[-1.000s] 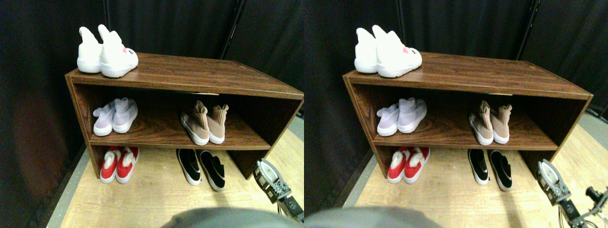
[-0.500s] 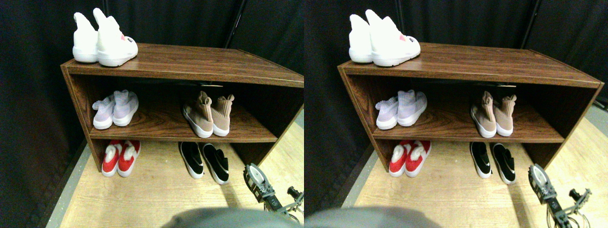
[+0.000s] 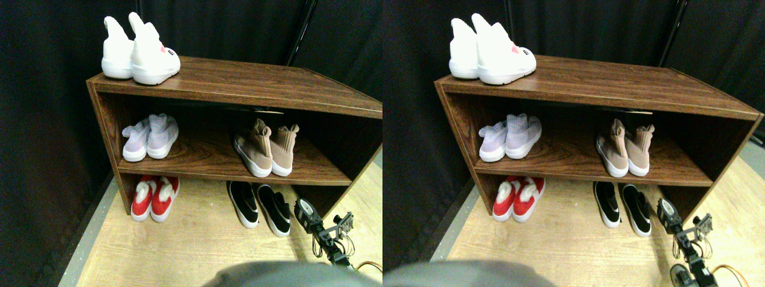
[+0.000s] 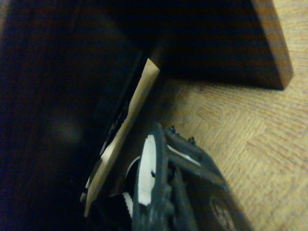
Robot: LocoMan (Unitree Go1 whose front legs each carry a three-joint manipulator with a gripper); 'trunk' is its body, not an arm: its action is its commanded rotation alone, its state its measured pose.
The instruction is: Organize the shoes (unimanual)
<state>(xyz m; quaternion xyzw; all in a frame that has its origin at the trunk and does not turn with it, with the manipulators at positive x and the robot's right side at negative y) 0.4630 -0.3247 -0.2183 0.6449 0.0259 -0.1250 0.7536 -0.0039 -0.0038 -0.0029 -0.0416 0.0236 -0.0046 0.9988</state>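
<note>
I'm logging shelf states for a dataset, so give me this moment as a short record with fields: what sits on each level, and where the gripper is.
top of shelf: white high pair at the left end of the shelf unit
middle shelf: pale lilac pair left, tan sock-shoes right
floor under shelf: red pair left, black slip-ons right
right gripper: low over the wood floor, just right of the black slip-ons, holding nothing
pairs: each side by side

Stereo pair high, facing down at rack (image 3: 239, 84); wrist low, close to floor (image 4: 250, 134); only the stereo pair shows all these shoes.
</note>
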